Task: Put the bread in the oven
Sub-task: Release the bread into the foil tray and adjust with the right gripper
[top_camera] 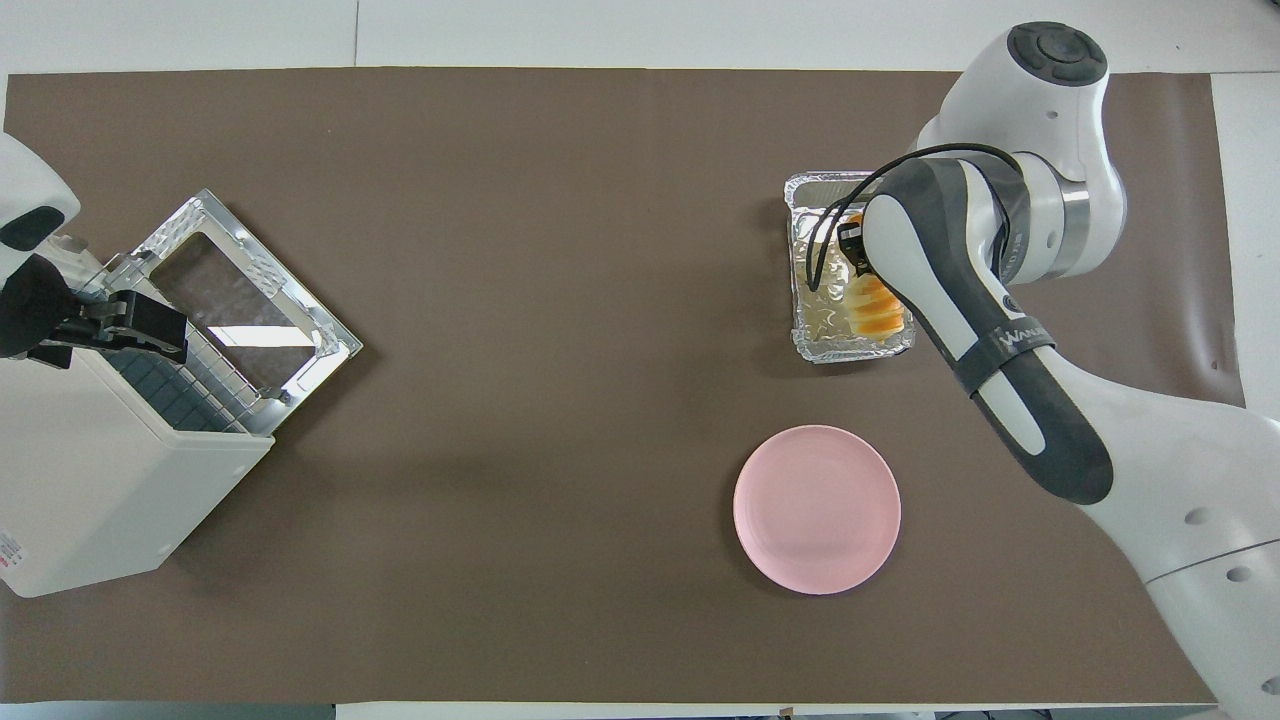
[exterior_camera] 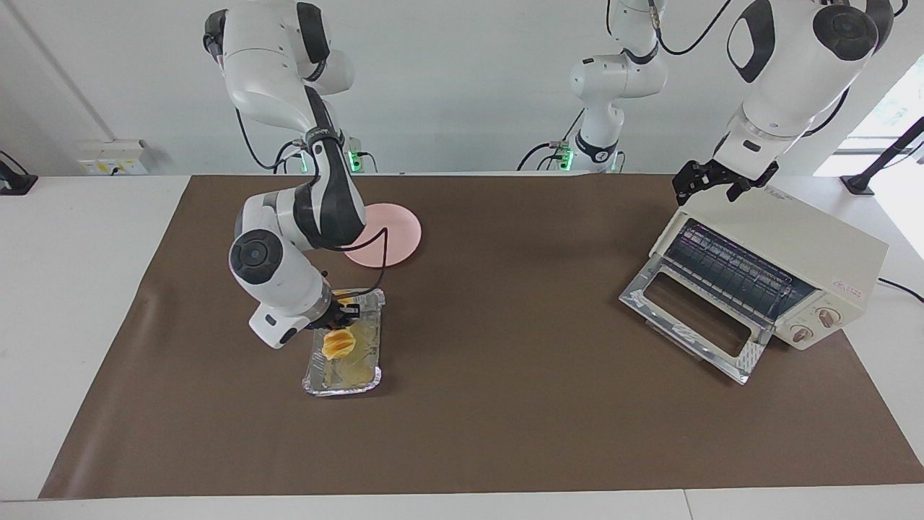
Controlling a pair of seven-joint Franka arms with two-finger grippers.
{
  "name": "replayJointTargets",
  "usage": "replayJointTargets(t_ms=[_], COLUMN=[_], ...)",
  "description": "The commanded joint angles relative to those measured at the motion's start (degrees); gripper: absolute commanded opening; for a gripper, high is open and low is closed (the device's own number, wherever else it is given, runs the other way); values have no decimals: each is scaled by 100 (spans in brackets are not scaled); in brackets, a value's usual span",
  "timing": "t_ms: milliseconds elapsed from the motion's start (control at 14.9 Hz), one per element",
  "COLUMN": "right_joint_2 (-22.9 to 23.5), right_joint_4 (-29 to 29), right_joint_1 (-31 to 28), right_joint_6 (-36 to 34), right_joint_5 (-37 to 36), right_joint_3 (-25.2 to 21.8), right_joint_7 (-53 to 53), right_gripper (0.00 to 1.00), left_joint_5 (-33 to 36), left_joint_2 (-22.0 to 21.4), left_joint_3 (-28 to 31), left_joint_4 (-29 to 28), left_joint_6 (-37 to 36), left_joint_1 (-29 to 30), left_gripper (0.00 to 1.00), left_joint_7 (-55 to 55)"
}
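The yellow-orange bread (exterior_camera: 338,341) hangs low in the silver foil tray (exterior_camera: 343,390), held around its middle by my right gripper (exterior_camera: 344,312), which is shut on it. In the overhead view the bread (top_camera: 878,314) shows beside my right arm over the tray (top_camera: 838,186), and the arm mostly hides the right gripper (top_camera: 851,256). The cream-white oven (exterior_camera: 816,242) stands at the left arm's end of the table with its glass door dropped open (exterior_camera: 689,318). My left gripper (exterior_camera: 713,182) waits open over the oven's top edge. It also shows in the overhead view (top_camera: 130,326) over the oven (top_camera: 110,480).
A round pink plate (exterior_camera: 395,235) lies nearer to the robots than the foil tray; it also shows in the overhead view (top_camera: 817,508). A brown mat (exterior_camera: 505,404) covers the table. A third arm stands at the back wall.
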Motion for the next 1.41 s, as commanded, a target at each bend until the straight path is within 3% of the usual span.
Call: replayJointTargets(t_ms=[0,606,942,1010,1077,1346], right_joint_2=[372,628,576,575,567,523], right_joint_4=[758,733,293,293,302,363], right_joint_1=[-111,-23,117,135,135,109], right_joint_6=[-437,55,697,706,680,434], right_joint_5=[43,52,34,34,34,78], right_joint_3=[33,42,33,33,33,42], right_joint_7=[-132,-114,8,87,131,202], right_gripper=[0,0,0,85,100,100], left_joint_5=[-84,-84,-84,-84,-84,-84], left_joint_2=[-88,-88,-88,-88,-88,-88], left_joint_3=[2,2,2,2,2,2], left_joint_4=[-55,-55,-55,-55,-55,-55], left_joint_6=[-8,-8,-8,-8,-8,-8], left_joint_1=[29,29,29,29,29,29], left_gripper=[100,100,100,100,100,100], left_joint_7=[-36,-36,-36,-36,-36,-36])
